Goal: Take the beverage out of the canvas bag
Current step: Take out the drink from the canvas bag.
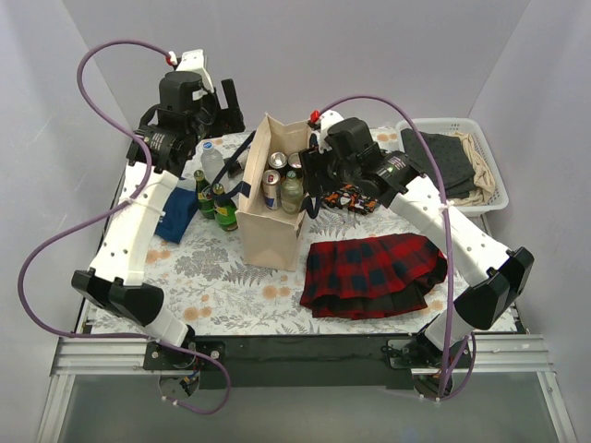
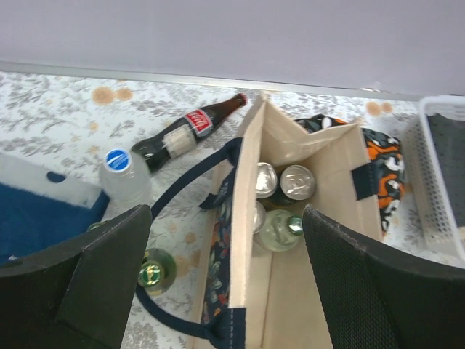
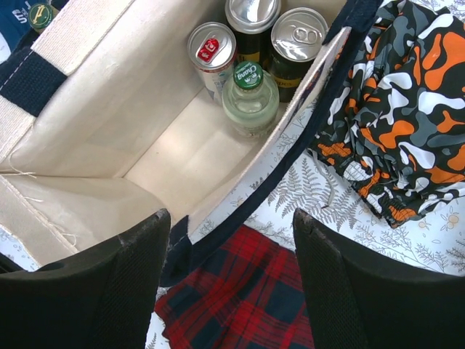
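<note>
Bag (image 1: 272,231) upright on desk (image 1: 231,281), cans (image 3: 298,33) and bottle (image 3: 251,98) inside; left tool (image 2: 225,214) at its 10 o'clock, right tool (image 3: 231,218) at 2, both apart.

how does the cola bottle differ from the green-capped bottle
The dark, red-labelled cola bottle lies on its side on the table, outside the cream canvas bag; the pale green-capped bottle stands upright inside it. The cola bottle is slim and long-necked, the green-capped one squat. Both are drink bottles.

We are looking into a robotics lab booth: plain pale walls (image 1: 369,46) are closing in a table (image 1: 231,295), and purple cables (image 1: 120,42) are trailing from the left arm (image 1: 129,245) and right arm (image 1: 443,226).
</note>
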Controlling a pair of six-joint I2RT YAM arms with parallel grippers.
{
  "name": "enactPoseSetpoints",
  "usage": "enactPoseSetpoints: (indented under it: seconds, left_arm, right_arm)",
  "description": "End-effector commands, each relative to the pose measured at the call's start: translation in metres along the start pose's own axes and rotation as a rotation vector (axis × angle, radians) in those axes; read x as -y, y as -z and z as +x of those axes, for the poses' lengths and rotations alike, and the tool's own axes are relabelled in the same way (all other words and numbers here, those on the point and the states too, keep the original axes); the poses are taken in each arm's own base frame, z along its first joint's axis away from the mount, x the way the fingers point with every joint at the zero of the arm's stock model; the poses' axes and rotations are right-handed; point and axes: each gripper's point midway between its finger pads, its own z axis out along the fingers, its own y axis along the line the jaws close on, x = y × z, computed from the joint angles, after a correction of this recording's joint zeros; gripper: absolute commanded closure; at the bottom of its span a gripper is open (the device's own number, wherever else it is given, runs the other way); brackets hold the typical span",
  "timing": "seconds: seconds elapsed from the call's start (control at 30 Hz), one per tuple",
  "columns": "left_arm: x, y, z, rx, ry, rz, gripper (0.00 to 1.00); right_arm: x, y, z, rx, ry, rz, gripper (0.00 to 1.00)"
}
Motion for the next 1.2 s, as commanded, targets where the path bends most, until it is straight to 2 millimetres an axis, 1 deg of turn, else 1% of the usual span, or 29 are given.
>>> enactPoseSetpoints:
  seconds: [0.0, 0.03, 0.13, 0.2, 0.27, 0.37, 0.43, 0.5, 0.57, 0.67, 0.7, 0.8, 0.83, 0.97, 1.03, 1.07, 1.17]
  left_arm:
    - [0.034, 0.002, -0.010, -0.009, -0.027, 0.177, 0.16]
    - [0.042, -0.003, -0.005, -0.037, -0.035, 0.213, 0.17]
    - [0.043, -0.015, 0.004, -0.083, -0.052, 0.205, 0.17]
    - [0.039, -0.018, 0.009, -0.098, -0.064, 0.185, 0.17]
    - [0.036, -0.019, 0.012, -0.106, -0.069, 0.171, 0.18]
    - [0.033, -0.020, 0.021, -0.125, -0.093, 0.171, 0.19]
    - [0.024, -0.021, 0.021, -0.119, -0.096, 0.115, 0.21]
    - [0.010, -0.019, 0.017, -0.095, -0.091, 0.042, 0.21]
    - [0.002, -0.015, 0.019, -0.092, -0.091, 0.010, 0.22]
    - [-0.009, -0.008, 0.036, -0.125, -0.063, -0.040, 0.25]
    - [-0.019, -0.004, 0.047, -0.146, -0.062, -0.078, 0.25]
    - [-0.029, 0.002, 0.063, -0.180, -0.013, -0.126, 0.25]
    - [-0.033, 0.005, 0.071, -0.193, -0.002, -0.143, 0.25]
    - [-0.038, 0.010, 0.086, -0.209, 0.070, -0.169, 0.25]
    - [-0.035, 0.014, 0.088, -0.205, 0.108, -0.154, 0.26]
    - [-0.032, 0.020, 0.088, -0.202, 0.119, -0.129, 0.29]
    - [-0.029, 0.029, 0.085, -0.204, 0.144, -0.110, 0.33]
  right_arm:
    - [0.004, 0.001, -0.021, 0.065, -0.010, -0.008, 0.26]
    - [0.004, 0.000, -0.022, 0.066, -0.015, -0.014, 0.26]
    - [0.003, -0.003, -0.023, 0.065, -0.030, -0.036, 0.26]
    - [0.001, -0.005, -0.023, 0.060, -0.041, -0.072, 0.26]
    - [-0.006, -0.005, -0.026, 0.066, -0.048, -0.121, 0.26]
    - [-0.008, -0.003, -0.030, 0.081, -0.055, -0.144, 0.26]
    - [-0.009, -0.002, -0.035, 0.094, -0.056, -0.156, 0.26]
    - [-0.015, -0.001, -0.036, 0.095, -0.054, -0.187, 0.26]
    - [-0.021, -0.002, -0.038, 0.096, -0.051, -0.221, 0.26]
    - [-0.026, -0.001, -0.037, 0.090, -0.057, -0.247, 0.26]
    - [-0.025, -0.001, -0.036, 0.089, -0.057, -0.247, 0.26]
    - [-0.025, 0.000, -0.032, 0.082, -0.061, -0.246, 0.26]
    - [-0.025, 0.001, -0.032, 0.084, -0.061, -0.248, 0.26]
    - [-0.027, 0.005, -0.029, 0.081, -0.063, -0.261, 0.26]
    - [-0.027, 0.008, -0.026, 0.079, -0.064, -0.260, 0.26]
    - [-0.026, 0.009, -0.025, 0.080, -0.065, -0.257, 0.26]
    - [-0.025, 0.012, -0.022, 0.079, -0.067, -0.252, 0.26]
